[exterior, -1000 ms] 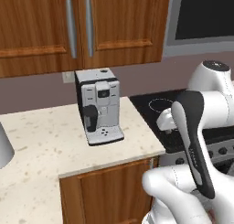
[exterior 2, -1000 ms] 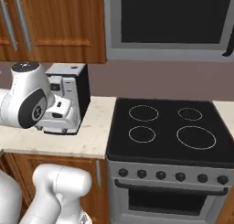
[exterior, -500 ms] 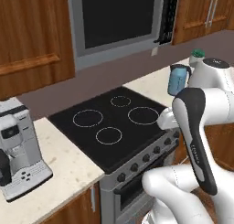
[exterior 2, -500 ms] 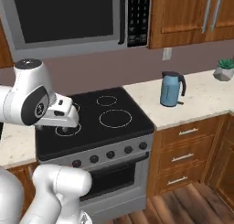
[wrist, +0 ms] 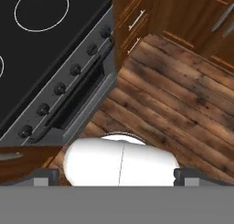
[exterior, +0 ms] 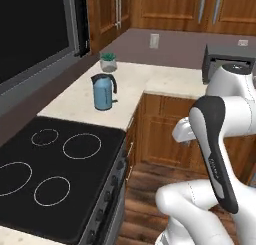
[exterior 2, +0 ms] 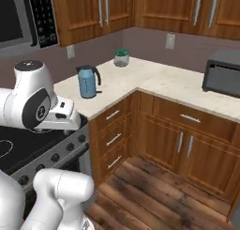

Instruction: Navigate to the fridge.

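The fridge is out of view. My arm is folded close over the base, with the hand held beside the stove front and pointing down at the floor. In the hand view my gripper is open, its two dark fingertips far apart with nothing between them. Below it lie the wooden floor and the stove's knob panel.
A black stove top is at the left, with a microwave above it. A blue kettle and a small potted plant stand on the corner counter. A grey toaster oven sits at the right. Brown cabinets line the open wooden floor.
The base has turned right, so the whole scene has slid left: the coffee machine left view, the stove moved to the left edge, and the corner counter and toaster oven came in.
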Robot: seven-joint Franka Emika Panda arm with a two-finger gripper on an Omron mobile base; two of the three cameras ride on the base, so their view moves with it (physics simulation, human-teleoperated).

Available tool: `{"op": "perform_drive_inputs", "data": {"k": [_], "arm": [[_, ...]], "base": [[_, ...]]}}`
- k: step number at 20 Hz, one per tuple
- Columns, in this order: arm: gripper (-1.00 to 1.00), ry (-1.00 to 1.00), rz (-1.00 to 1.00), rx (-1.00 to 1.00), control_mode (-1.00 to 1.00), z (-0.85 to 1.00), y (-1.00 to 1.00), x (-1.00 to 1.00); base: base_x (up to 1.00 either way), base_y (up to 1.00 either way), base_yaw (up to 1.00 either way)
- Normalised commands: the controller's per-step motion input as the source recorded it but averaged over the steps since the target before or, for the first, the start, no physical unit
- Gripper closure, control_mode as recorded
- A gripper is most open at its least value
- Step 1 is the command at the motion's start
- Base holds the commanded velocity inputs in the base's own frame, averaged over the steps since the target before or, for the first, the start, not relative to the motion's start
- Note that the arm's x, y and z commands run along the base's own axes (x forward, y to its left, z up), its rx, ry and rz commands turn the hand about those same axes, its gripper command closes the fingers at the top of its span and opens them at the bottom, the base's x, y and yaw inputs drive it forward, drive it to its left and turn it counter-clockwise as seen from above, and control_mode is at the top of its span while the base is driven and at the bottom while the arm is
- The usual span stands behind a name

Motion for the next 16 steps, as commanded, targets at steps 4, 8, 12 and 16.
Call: {"op": "perform_drive_inputs", "data": {"k": [4, 8, 12, 16], "arm": [[-1.00, 0.00, 0.00, 0.00, 1.00, 0.00, 0.00, 0.00], [-1.00, 0.00, 0.00, 0.00, 1.00, 0.00, 0.00, 0.00], [-1.00, 0.00, 0.00, 0.00, 1.00, 0.00, 0.00, 0.00], [-1.00, 0.00, 0.00, 0.00, 1.00, 0.00, 0.00, 0.00]], "base": [[0.00, -0.23, -0.90], [0.00, -0.21, -0.90], [0.00, -0.23, -0.89], [0.41, -0.57, -0.58]]}}
